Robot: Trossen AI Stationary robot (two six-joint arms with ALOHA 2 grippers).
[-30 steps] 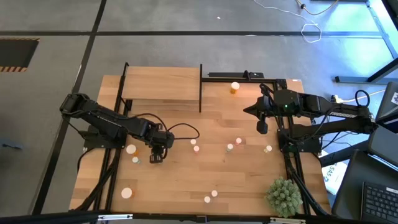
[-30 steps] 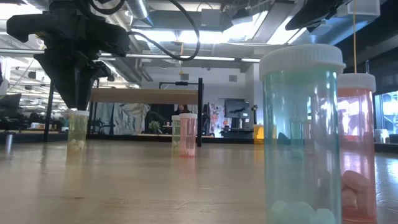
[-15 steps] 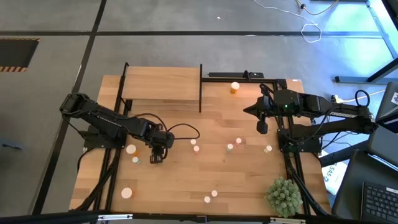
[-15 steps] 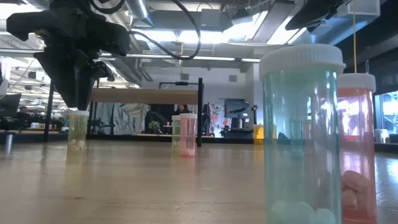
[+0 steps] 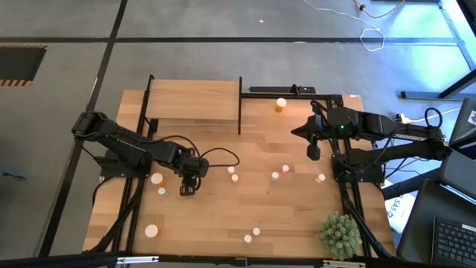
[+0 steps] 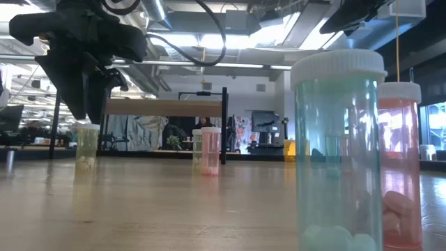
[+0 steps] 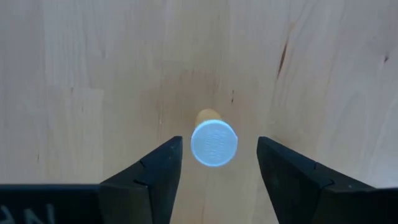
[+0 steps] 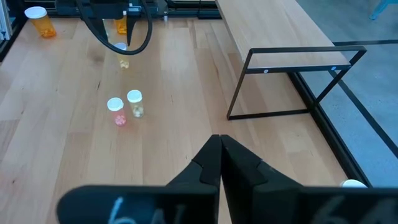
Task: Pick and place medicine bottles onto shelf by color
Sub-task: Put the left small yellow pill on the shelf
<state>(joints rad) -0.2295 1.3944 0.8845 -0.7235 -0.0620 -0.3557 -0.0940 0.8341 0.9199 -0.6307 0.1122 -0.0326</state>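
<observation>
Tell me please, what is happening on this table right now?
A two-arm robot is sorting medicine bottles onto a wooden shelf, which has no bottles on it yet. The left gripper points straight down over a small white-capped bottle with a yellowish body that stands on the table. Its fingers are open on either side of the cap, not touching it. The right gripper waits shut above the table's right side. Other bottles stand scattered across the tabletop.
</observation>
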